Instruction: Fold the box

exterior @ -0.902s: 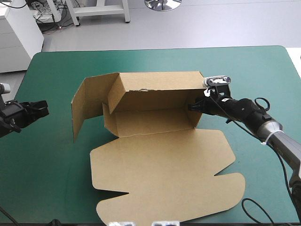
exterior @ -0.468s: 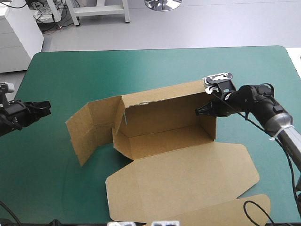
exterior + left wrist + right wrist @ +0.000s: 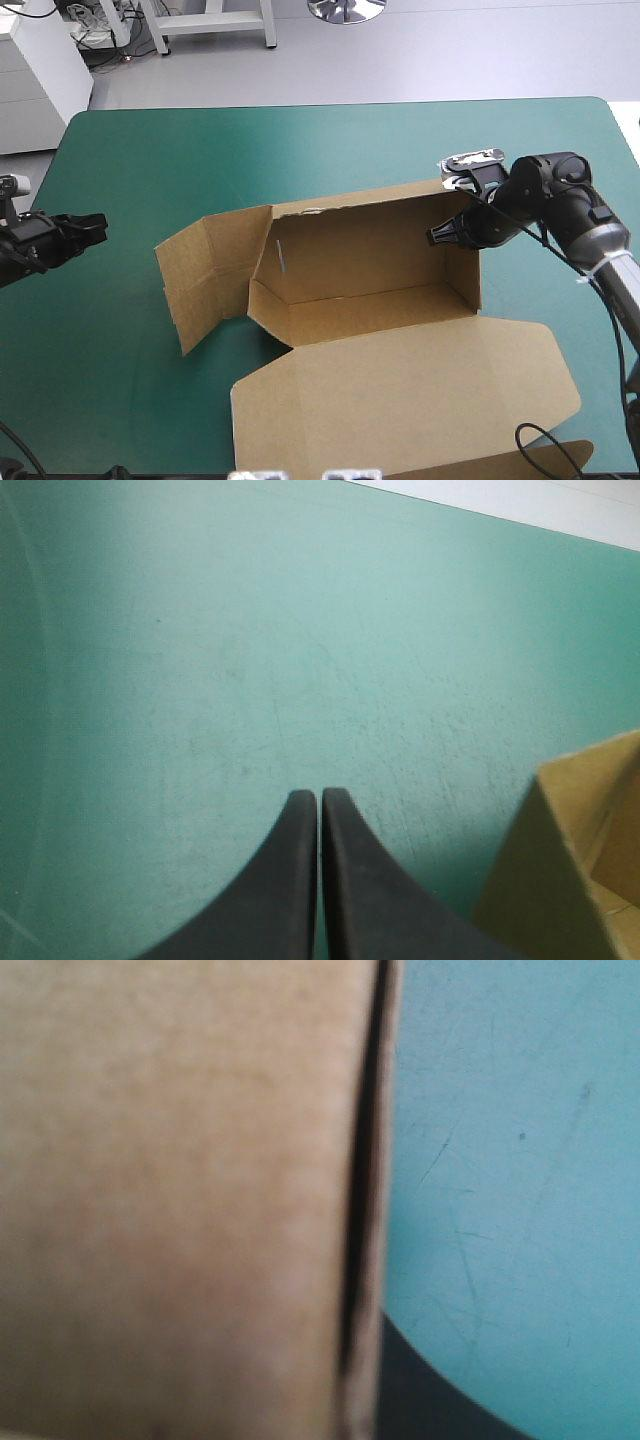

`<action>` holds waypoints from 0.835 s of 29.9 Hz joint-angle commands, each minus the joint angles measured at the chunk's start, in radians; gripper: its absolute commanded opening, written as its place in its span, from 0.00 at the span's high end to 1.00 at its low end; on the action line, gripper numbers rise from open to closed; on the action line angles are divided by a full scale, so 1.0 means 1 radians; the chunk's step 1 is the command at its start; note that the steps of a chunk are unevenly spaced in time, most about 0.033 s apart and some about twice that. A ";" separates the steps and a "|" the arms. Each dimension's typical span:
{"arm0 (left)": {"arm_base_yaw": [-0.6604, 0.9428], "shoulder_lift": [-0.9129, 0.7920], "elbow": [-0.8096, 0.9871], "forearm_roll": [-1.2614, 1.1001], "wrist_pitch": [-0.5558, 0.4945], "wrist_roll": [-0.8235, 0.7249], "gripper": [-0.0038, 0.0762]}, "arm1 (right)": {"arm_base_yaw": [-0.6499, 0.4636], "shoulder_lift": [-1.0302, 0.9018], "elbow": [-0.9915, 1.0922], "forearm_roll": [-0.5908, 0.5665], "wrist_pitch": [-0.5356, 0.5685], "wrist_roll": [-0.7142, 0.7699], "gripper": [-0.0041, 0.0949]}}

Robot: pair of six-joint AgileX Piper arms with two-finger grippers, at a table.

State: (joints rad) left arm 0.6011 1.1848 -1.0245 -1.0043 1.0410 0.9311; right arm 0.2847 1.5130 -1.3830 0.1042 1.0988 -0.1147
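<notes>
Brown box [image 3: 360, 250], upright-walled, open-topped

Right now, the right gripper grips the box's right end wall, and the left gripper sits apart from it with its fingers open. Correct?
Not quite: the left gripper has its fingers shut, as the left wrist view shows. The right gripper does grip the box.

Box [image 3: 400, 385] board looks matt, papery brown, its cut edge layered; the teal-green cover [image 3: 250, 660] reads dull and finely scratched; left gripper [image 3: 320, 798] fingers smooth, matt black.
</notes>
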 commanded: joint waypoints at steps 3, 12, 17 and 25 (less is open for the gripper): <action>-0.006 -0.016 -0.032 -0.077 -0.009 0.004 0.95 | -0.008 0.094 -0.063 0.026 -0.011 -0.002 0.97; -0.006 -0.016 -0.032 -0.077 0.010 0.004 0.95 | -0.008 0.309 -0.270 0.052 0.006 0.016 0.97; -0.006 -0.016 -0.032 -0.078 0.018 0.004 0.95 | -0.008 0.399 -0.379 0.048 0.001 0.032 0.97; -0.006 -0.016 -0.032 -0.078 0.018 0.004 0.95 | -0.012 0.469 -0.501 0.049 0.036 0.030 0.94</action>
State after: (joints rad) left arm 0.6011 1.1848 -1.0245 -1.0123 1.0645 0.9311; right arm 0.2777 2.0150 -1.8232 0.1268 1.1617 -0.0651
